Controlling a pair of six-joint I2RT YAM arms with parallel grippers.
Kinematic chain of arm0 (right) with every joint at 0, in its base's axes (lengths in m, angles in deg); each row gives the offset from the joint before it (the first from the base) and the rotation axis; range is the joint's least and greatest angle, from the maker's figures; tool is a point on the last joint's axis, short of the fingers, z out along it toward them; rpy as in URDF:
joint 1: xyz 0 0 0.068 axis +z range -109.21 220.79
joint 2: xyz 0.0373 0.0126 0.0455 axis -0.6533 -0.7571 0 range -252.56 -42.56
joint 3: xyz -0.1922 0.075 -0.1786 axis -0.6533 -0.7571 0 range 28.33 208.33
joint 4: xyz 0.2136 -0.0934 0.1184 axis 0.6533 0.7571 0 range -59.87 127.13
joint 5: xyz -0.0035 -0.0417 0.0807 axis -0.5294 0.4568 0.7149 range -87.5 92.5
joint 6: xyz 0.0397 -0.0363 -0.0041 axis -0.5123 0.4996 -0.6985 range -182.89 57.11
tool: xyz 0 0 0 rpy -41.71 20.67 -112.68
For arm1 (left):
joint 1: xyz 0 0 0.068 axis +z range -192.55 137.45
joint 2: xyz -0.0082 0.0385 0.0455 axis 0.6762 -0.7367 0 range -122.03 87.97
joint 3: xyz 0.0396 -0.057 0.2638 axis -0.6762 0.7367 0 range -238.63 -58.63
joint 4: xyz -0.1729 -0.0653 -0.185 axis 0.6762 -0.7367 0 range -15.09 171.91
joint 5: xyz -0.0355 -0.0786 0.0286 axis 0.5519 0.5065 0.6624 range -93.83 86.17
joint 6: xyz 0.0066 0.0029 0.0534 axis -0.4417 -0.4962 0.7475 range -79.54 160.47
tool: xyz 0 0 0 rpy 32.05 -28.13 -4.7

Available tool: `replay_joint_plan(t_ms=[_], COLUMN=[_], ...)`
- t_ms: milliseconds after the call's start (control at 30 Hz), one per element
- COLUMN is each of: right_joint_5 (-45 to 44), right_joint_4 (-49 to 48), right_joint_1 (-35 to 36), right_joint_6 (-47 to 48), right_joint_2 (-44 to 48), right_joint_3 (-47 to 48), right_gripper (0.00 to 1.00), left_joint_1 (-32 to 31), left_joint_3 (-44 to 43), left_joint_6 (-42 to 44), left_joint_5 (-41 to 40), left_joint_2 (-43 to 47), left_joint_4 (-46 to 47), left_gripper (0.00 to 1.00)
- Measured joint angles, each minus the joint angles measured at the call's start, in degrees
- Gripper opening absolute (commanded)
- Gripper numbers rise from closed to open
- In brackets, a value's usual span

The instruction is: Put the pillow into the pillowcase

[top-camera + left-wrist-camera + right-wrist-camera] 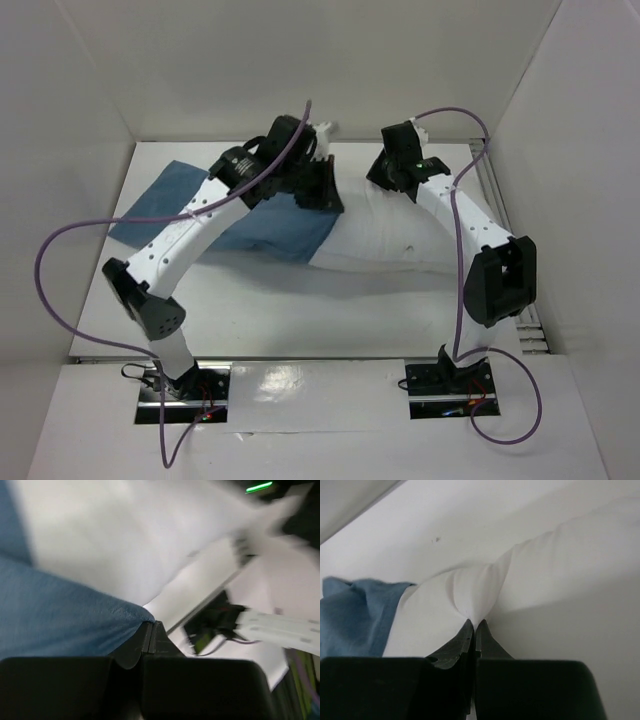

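Blue wrinkled cloth pillowcase (160,200) lies centre-left in the top view, its right edge overlapping the plump white fabric pillow (400,245) at centre. The left gripper (150,629) pinches the blue edge, probably to lift the mouth. The right gripper (474,625) pinches a pillow fold, probably to feed it in. No writing is legible.

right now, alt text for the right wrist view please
The right gripper, jaws shut, pinches a fold of the white pillow at centre. Crumpled blue pillowcase lies at the left edge, against the pillow.
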Motion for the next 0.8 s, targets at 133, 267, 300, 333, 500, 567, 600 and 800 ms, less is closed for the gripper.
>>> replay_joint_plan(t_ms=[133, 267, 300, 333, 500, 567, 600, 800], right_joint_5=[-0.6, 1.0, 1.9, 2.6, 3.4, 3.4, 3.4, 0.6], right_joint_4=[-0.7, -3.4, -4.0, -4.8, -7.7, -7.6, -7.5, -0.6], right_joint_1=[0.2, 1.5, 1.8, 2.0, 2.2, 2.3, 2.4, 2.8], right_joint_6=[-1.0, -4.0, -4.9, -5.6, -7.1, -6.2, -5.7, 1.8], right_joint_2=[0.0, 0.0, 0.0, 0.1, 1.7, 2.4, 2.7, 2.7], right_joint_3=[0.6, -3.5, -5.3, -7.0, -9.2, -9.2, -9.2, -2.1], right_gripper=[0.0, 0.0, 0.0, 0.0, 0.0, 0.15, 0.27, 0.86], left_joint_1=[-1.6, -2.3, -2.4, -2.5, -2.3, -1.7, -1.1, 4.8], left_joint_3=[-4.2, 9.4, 12.8, 16.0, 16.7, 12.7, 10.1, 0.5], left_joint_6=[-0.3, -0.6, -0.6, -0.6, 1.6, 2.6, 2.9, 4.4], left_joint_5=[8.5, 13.6, 13.7, 13.4, 9.1, 8.0, 7.3, 4.3], left_joint_2=[-3.8, -3.6, -3.7, -3.8, -2.9, -2.3, -2.0, 0.2], left_joint_4=[6.1, 9.9, 9.6, 8.9, 4.0, 1.5, 0.8, -0.7], left_gripper=[0.0, 0.0, 0.02, 0.1, 0.68, 0.71, 0.71, 0.7])
